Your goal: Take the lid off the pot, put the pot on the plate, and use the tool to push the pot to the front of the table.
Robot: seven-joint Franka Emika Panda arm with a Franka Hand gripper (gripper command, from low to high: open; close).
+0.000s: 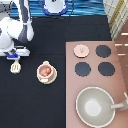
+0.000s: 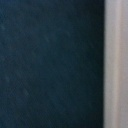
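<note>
The pinkish-tan pot (image 1: 46, 71), reddish-brown inside, sits on the cream-yellow plate (image 1: 52, 78) on the black table (image 1: 65, 30), left of the middle. The lid (image 1: 81, 50) lies on the stove counter's top-left burner spot, off the pot. At the exterior view's left lies the cream-white tool (image 1: 16, 66), its blade toward the bottom and its handle running up under my gripper (image 1: 18, 56). The gripper is down at the table around the handle's upper end. The wrist view shows dark table (image 2: 50, 65) and a pale strip (image 2: 117, 65) that I cannot identify.
The pinkish-brown stove counter (image 1: 120, 85) fills the exterior view's right side, with three bare black burners (image 1: 103, 51). A large grey sink (image 1: 95, 106) with a tap is set in its bottom part. The robot's base (image 1: 55, 6) is at the top.
</note>
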